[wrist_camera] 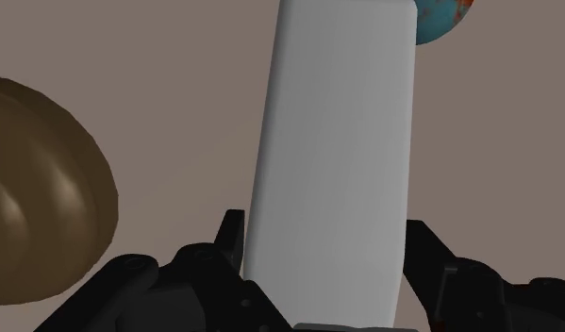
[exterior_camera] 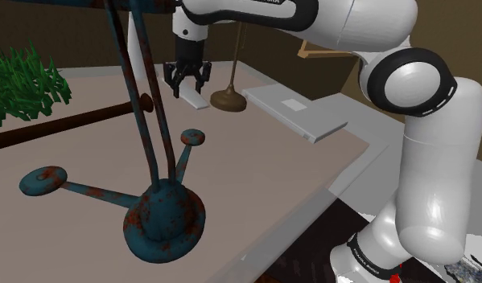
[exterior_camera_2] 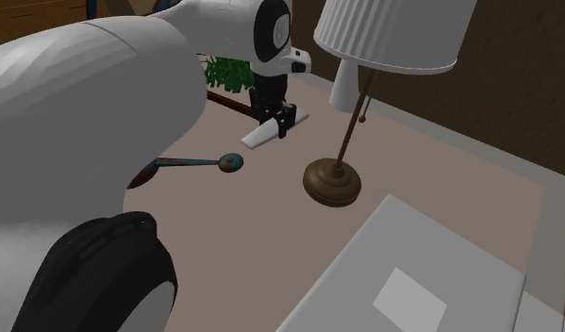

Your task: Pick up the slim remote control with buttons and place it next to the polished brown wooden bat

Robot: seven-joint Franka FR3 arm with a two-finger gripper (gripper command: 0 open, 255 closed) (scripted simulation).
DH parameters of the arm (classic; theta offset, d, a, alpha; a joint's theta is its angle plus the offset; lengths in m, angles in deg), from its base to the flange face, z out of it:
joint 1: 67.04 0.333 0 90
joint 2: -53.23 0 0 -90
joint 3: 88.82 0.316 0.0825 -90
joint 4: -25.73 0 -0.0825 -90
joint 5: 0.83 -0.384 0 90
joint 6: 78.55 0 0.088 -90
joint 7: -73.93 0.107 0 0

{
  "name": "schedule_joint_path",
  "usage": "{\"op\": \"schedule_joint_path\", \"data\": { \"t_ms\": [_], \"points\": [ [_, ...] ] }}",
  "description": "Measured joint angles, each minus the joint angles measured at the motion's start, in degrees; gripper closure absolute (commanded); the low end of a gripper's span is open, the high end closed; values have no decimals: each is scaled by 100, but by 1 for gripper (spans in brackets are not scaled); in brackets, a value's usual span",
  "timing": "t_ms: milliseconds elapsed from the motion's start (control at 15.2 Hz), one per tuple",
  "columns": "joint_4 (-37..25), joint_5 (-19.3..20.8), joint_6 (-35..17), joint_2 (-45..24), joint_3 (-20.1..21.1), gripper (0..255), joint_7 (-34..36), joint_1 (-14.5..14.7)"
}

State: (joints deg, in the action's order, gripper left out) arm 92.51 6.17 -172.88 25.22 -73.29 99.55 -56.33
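At the grasp stage, by the look of it, with nothing lifted yet. Find the remote (wrist_camera: 332, 160), a plain white slab with no buttons drawn, lying flat on the table (exterior_camera: 295, 185) between the brown lamp base (exterior_camera: 228, 100) and 1 round foot (exterior_camera_2: 231, 162) of the teal, rust-spotted stand (exterior_camera: 162, 213). Note the claw (exterior_camera: 189, 83) pointing straight down over 1 end of it, spread open, with 1 finger (wrist_camera: 231, 238) close beside each long edge and no clasp evident.

Before closing, sink low enough to catch the slab's thin sides rather than skate over its top. Keep the 2 fingers square to the long edges, then squeeze evenly. Expect a grip this near the end to let the free end droop, so lift slowly and straight up. Clear the lamp base and the stand's foot before swinging across. Head for the dark brown bat (exterior_camera: 70, 122), lying well apart toward the shoulder view's left, beyond the stand's legs. Set down flat just beside it, not on it.
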Motion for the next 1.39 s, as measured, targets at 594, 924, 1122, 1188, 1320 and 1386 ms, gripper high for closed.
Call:
{"op": "schedule_joint_path", "data": {
  "t_ms": [594, 924, 1122, 1188, 1320, 1386],
  "points": [
    [-1201, 69, 884, -312, -14, 255, -26, 141],
    [-997, 31, 954, -17, 39, 255, 150, 221],
    [-333, -39, 693, 455, 124, 255, 464, 327],
    [4, -95, 604, 698, 164, 255, 555, 341],
    [308, -129, 528, 894, 246, 255, 757, 463],
    [649, -177, 395, 1094, 289, 255, 856, 494]
  ]
}}
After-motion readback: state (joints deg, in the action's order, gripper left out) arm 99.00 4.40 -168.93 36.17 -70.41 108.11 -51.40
